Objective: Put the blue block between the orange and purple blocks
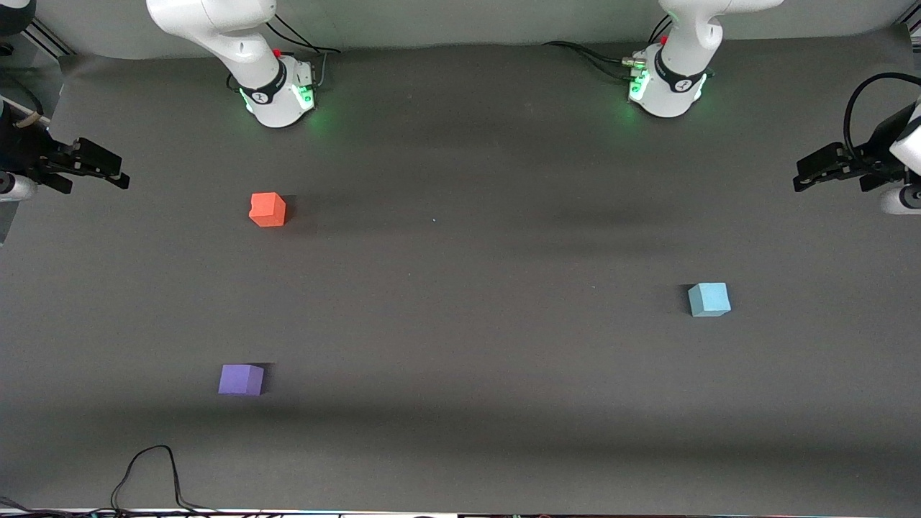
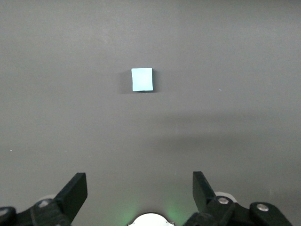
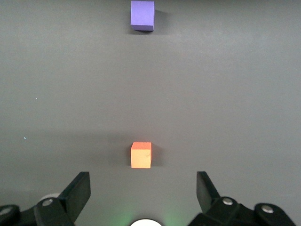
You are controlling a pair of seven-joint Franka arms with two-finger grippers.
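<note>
I take the orange block (image 1: 268,209) as my landmark; it sits on the dark table mat (image 1: 460,288) toward the right arm's end, fairly close to the right arm's base (image 1: 277,97). The purple block (image 1: 241,379) lies nearer to the front camera than the orange one, almost in line with it and well apart, with bare mat between the two. The blue block (image 1: 709,299) is well apart from the orange block, toward the left arm's end of the table and somewhat nearer to the front camera. All three cubes rest flat on the mat, none touching anything else.

The middle of the mat between the orange block and the blue one is open. A black cable (image 1: 147,475) loops onto the mat's edge nearest the front camera, near the purple block.

My right gripper (image 1: 108,173) hangs over the mat's edge at the right arm's end, jaws spread wide and holding nothing; its wrist view shows the orange block (image 3: 141,155) close by and the purple block (image 3: 142,15) farther off. My left gripper (image 1: 809,176) hangs over the edge at the left arm's end, jaws likewise spread wide and holding nothing, with the blue block (image 2: 142,79) in its wrist view.
</note>
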